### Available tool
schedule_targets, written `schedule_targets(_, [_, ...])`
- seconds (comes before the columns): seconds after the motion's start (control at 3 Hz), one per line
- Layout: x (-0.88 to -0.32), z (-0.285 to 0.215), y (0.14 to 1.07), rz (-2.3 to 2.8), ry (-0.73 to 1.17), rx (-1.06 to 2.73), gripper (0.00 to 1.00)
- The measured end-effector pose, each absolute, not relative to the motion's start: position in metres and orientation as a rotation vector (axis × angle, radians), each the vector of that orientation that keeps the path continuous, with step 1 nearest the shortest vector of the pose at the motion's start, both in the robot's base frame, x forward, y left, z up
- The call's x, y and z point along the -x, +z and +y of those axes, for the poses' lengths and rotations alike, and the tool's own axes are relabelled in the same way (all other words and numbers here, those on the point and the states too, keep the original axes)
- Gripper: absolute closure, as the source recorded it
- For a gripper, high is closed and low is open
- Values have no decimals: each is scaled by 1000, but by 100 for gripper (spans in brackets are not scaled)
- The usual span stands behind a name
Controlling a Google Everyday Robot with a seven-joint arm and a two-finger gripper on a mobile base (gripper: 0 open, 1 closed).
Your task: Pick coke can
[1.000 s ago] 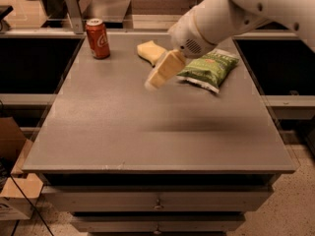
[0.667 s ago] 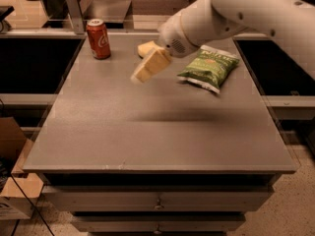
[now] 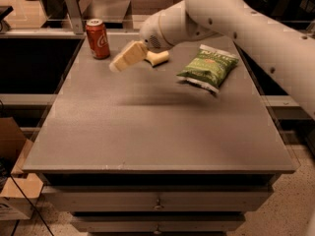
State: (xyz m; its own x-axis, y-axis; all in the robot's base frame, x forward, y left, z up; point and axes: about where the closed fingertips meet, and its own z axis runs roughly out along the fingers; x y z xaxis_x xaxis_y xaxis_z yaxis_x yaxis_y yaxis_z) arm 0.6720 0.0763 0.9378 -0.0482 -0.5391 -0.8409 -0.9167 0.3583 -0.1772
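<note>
The coke can (image 3: 98, 38), red with white script and a silver top, stands upright at the far left corner of the grey table (image 3: 157, 127). My gripper (image 3: 140, 61) hangs above the far middle of the table, just right of the can and apart from it. Its two tan fingers (image 3: 127, 57) are spread and hold nothing. The white arm reaches in from the upper right.
A green chip bag (image 3: 209, 67) lies flat on the far right of the table, under the arm. A metal post (image 3: 73, 9) stands behind the can. A cardboard box (image 3: 12, 181) sits on the floor at the left. Drawers run below the table's front edge.
My gripper has moved left across the far part of the table, from in front of the chip bag towards the coke can. The can and the bag have not moved.
</note>
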Motion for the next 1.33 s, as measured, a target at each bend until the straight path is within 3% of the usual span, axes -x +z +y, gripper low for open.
schedule_targets(1.33, [-774,152,928,1597,699,1111,0])
